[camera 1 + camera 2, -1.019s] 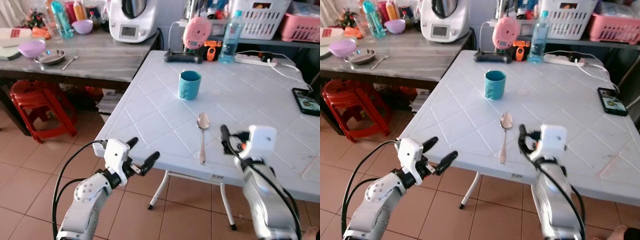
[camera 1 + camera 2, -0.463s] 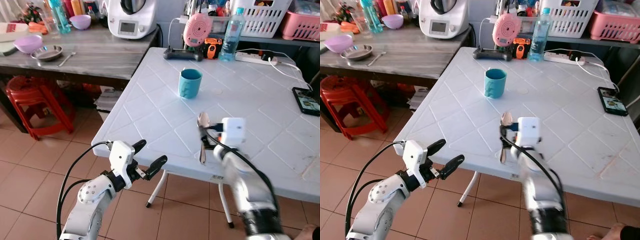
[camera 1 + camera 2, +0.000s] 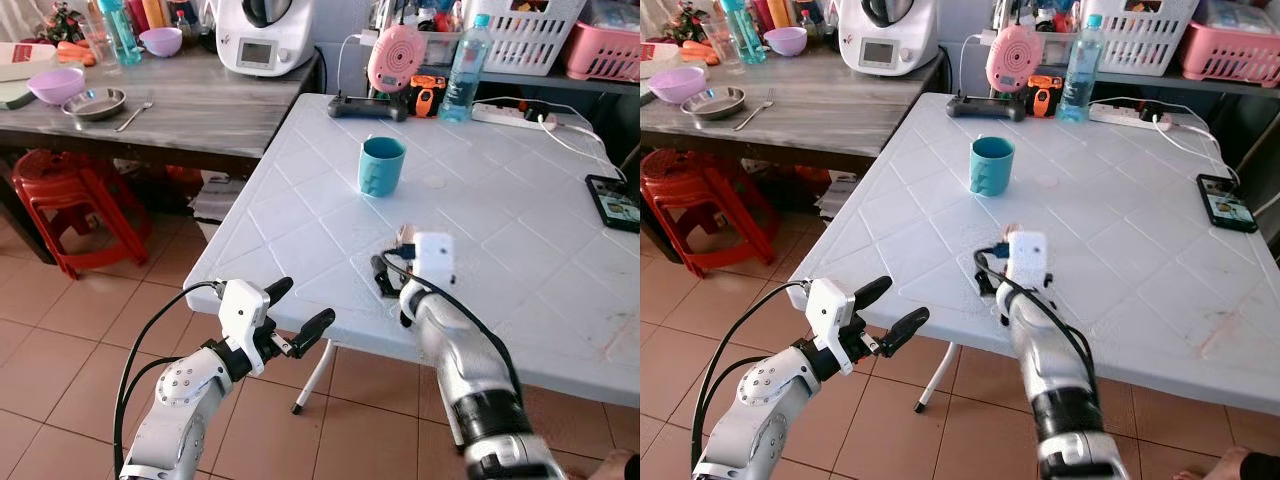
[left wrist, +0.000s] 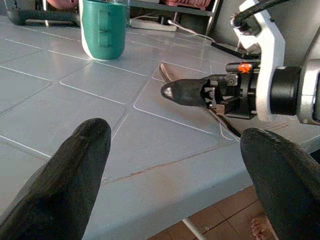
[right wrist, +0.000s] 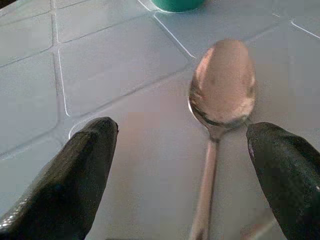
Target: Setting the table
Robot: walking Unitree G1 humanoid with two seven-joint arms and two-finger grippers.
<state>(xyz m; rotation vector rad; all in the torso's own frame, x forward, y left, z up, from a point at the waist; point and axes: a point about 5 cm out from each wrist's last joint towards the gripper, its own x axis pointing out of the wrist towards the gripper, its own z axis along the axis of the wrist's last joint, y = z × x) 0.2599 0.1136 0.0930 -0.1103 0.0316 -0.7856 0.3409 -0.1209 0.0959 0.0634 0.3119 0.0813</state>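
A phone [image 3: 612,202] lies at the white table's [image 3: 520,250] right edge, a water bottle [image 3: 457,68] and power strip [image 3: 512,116] along its far edge, red stools [image 3: 75,205] beneath the neighbouring wooden table [image 3: 200,115].

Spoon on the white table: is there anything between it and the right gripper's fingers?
Nothing visible. The right gripper is open, with one finger on each side of the spoon, and only bare table lies between them. The teal cup stands farther back, out of the way.
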